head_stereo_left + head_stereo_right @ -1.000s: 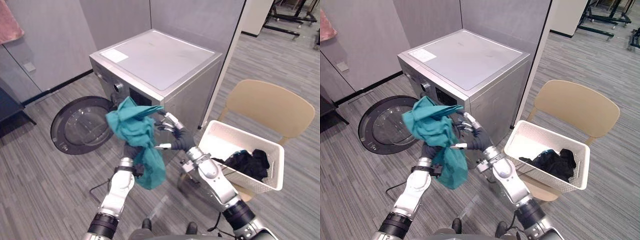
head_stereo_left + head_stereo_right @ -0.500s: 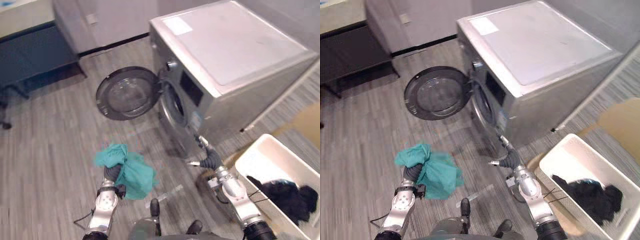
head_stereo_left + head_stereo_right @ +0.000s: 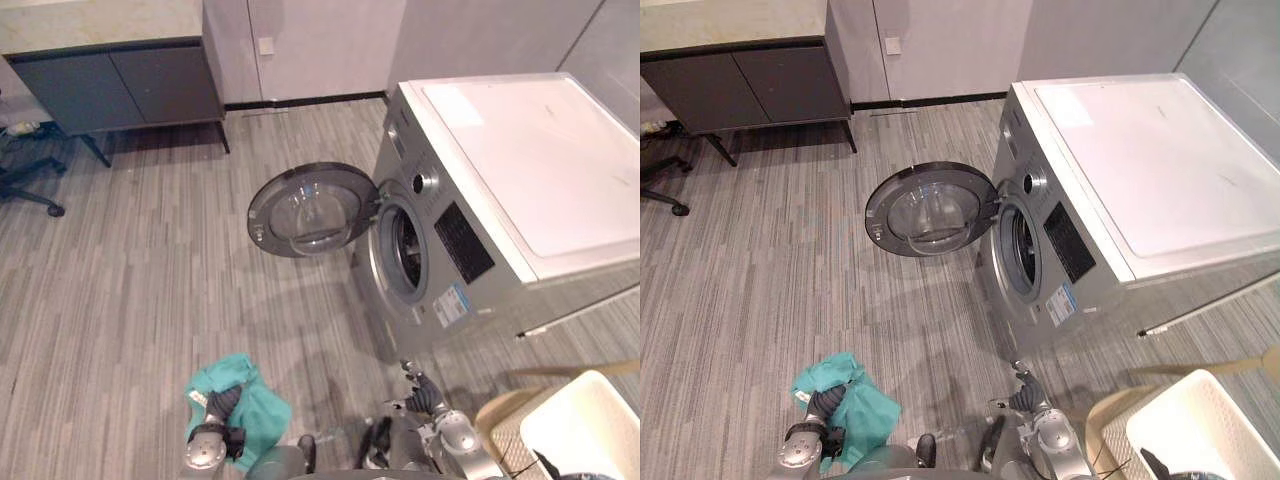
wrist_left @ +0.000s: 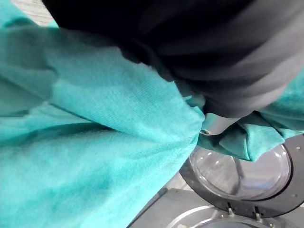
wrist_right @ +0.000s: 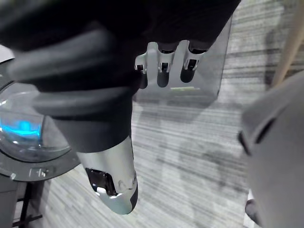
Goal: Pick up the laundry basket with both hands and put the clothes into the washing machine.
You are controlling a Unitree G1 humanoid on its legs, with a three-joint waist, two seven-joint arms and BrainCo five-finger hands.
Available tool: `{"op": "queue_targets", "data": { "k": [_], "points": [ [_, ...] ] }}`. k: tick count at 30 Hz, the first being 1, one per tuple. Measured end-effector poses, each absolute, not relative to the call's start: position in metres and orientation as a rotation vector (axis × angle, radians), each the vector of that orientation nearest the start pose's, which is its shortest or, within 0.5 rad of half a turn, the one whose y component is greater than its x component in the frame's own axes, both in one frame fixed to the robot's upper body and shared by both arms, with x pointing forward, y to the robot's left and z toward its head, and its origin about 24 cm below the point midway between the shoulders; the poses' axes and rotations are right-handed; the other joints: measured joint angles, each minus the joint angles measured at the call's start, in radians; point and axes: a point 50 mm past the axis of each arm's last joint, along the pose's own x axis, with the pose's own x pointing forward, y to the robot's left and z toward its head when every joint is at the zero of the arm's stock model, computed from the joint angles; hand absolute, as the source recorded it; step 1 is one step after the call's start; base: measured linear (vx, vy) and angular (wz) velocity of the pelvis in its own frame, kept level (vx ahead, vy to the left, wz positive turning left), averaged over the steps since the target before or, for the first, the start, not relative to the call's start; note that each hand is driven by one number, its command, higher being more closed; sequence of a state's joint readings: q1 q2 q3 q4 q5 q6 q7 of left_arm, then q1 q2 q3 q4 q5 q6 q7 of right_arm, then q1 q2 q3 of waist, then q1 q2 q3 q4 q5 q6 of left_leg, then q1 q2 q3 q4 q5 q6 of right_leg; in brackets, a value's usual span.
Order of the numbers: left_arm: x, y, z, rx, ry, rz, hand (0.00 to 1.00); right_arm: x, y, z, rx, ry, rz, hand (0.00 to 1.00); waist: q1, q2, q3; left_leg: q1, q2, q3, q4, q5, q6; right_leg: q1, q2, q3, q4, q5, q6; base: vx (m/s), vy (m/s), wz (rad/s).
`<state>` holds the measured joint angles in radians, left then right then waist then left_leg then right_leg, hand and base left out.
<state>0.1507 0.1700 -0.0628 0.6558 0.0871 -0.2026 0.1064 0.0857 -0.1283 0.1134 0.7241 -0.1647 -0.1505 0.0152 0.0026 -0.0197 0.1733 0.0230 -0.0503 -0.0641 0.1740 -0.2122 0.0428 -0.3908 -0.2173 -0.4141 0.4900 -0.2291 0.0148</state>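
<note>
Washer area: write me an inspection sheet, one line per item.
Surface: grey striped floor.
Job's things: washer, its door swung open; teal cloth bunched in the left hand; white basket on a tan chair at the robot's right.
Clutter: nothing seen.
Hands: left hand low over the floor, fingers curled round the cloth; right hand open, holding nothing.
Cables: nothing seen.
Surroundings: dark cabinet against the wall; office chair base beside it.
</note>
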Motion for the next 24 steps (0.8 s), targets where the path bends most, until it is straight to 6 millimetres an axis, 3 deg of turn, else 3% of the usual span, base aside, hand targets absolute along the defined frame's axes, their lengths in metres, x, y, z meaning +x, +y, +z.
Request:
{"op": "queue_targets", "data": {
  "k": [1,3,4,5,6,7,10,12,13,15,16,17,18,21,24],
  "points": [
    [0.160,0.194,-0.102,0.285,0.578,0.024,1.00,0.163,-0.170,-0.116,-0.284,0.674,0.151,0.00,-0.015,-0.003,-0.003,0.012,0.001,-0.006,0.018,-0.031,-0.018,0.004,0.004,0.008,-0.029,0.039,-0.016,0.41,-0.164,0.86],
    [0.161,0.188,-0.100,0.283,0.563,0.004,1.00,0.163,-0.172,-0.116,-0.276,0.677,0.141,0.00,-0.017,-0.008,-0.011,0.017,0.022,0.021,0.083,-0.064,-0.057,0.035,0.022,0.014,-0.056,0.132,-0.045,0.55,-0.218,0.68],
    [0.164,0.184,-0.099,0.272,0.553,-0.002,1.00,0.167,-0.176,-0.114,-0.277,0.673,0.123,0.00,-0.012,0.012,-0.001,-0.036,0.056,0.067,0.227,-0.067,-0.114,0.050,0.047,0.010,-0.062,0.127,-0.056,0.52,-0.204,0.19],
    [0.163,0.183,-0.100,0.269,0.555,-0.003,1.00,0.171,-0.176,-0.112,-0.279,0.661,0.121,0.00,-0.011,0.021,0.003,-0.065,0.074,0.090,0.305,-0.061,-0.128,0.068,0.060,0.010,-0.066,0.117,-0.063,0.49,-0.196,-0.17],
    [0.162,0.180,-0.101,0.257,0.561,-0.011,1.00,0.178,-0.176,-0.108,-0.283,0.636,0.119,0.00,-0.009,0.037,0.011,-0.138,0.112,0.131,0.510,-0.019,-0.187,0.106,0.090,0.016,-0.081,0.101,-0.085,0.49,-0.177,-0.61],
    [0.163,0.176,-0.101,0.246,0.560,-0.016,1.00,0.183,-0.174,-0.106,-0.290,0.622,0.118,0.00,0.009,0.045,0.020,-0.191,0.163,0.156,0.675,-0.030,-0.184,0.156,0.129,0.045,-0.105,0.088,-0.099,0.48,-0.158,-0.75],
    [0.169,0.170,-0.100,0.238,0.549,-0.031,1.00,0.185,-0.171,-0.105,-0.296,0.612,0.108,0.00,0.014,0.022,0.036,-0.238,0.197,0.181,0.748,-0.057,-0.139,0.261,0.153,0.097,-0.168,0.082,-0.109,0.45,-0.104,-0.62],
    [0.176,0.161,-0.097,0.224,0.524,-0.050,1.00,0.182,-0.164,-0.109,-0.272,0.625,0.110,0.00,0.016,0.014,0.041,-0.269,0.191,0.174,0.620,-0.066,-0.124,0.301,0.153,0.151,-0.205,0.083,-0.106,0.36,0.010,-0.85],
    [0.178,0.157,-0.097,0.220,0.520,-0.059,1.00,0.183,-0.162,-0.109,-0.268,0.629,0.109,0.00,0.016,0.016,0.042,-0.283,0.177,0.132,0.458,-0.065,-0.125,0.303,0.153,0.200,-0.207,0.086,-0.102,0.27,0.120,-1.18],
    [0.180,0.155,-0.097,0.221,0.517,-0.068,1.00,0.183,-0.162,-0.109,-0.263,0.628,0.106,0.00,0.015,0.017,0.044,-0.293,0.152,0.053,0.310,-0.057,-0.136,0.303,0.154,0.245,-0.207,0.091,-0.094,0.21,0.165,-0.99],
    [0.182,0.154,-0.096,0.221,0.512,-0.073,1.00,0.183,-0.162,-0.110,-0.271,0.633,0.107,0.00,0.016,0.019,0.044,-0.285,0.136,-0.026,0.222,-0.037,-0.157,0.303,0.159,0.277,-0.207,0.093,-0.076,0.22,0.247,-1.04],
    [0.182,0.151,-0.096,0.217,0.513,-0.077,1.00,0.181,-0.164,-0.111,-0.276,0.636,0.102,0.00,0.017,0.037,0.038,-0.280,0.138,-0.110,0.134,0.058,-0.179,0.309,0.177,0.318,-0.217,0.088,-0.030,0.29,0.364,-1.58],
    [0.177,0.145,-0.101,0.210,0.535,-0.093,1.00,0.180,-0.172,-0.111,-0.299,0.642,0.085,0.00,0.017,0.079,0.038,-0.270,0.168,-0.149,0.125,0.143,-0.185,0.322,0.216,0.370,-0.228,0.058,0.024,0.25,0.422,-1.43],
    [0.184,0.149,-0.102,0.249,0.546,-0.113,1.00,0.175,-0.167,-0.115,-0.269,0.660,0.077,0.00,0.017,0.026,0.038,-0.258,0.141,-0.040,0.134,0.111,-0.153,0.292,0.167,0.474,-0.236,0.077,0.065,0.09,0.317,-1.03],
    [0.182,0.156,-0.103,0.272,0.553,-0.109,1.00,0.174,-0.162,-0.116,-0.257,0.663,0.082,0.00,0.012,0.017,0.034,-0.246,0.120,0.095,0.147,0.078,-0.100,0.262,0.126,0.600,-0.291,0.118,0.123,-0.03,0.303,-1.22]
  ]
}}
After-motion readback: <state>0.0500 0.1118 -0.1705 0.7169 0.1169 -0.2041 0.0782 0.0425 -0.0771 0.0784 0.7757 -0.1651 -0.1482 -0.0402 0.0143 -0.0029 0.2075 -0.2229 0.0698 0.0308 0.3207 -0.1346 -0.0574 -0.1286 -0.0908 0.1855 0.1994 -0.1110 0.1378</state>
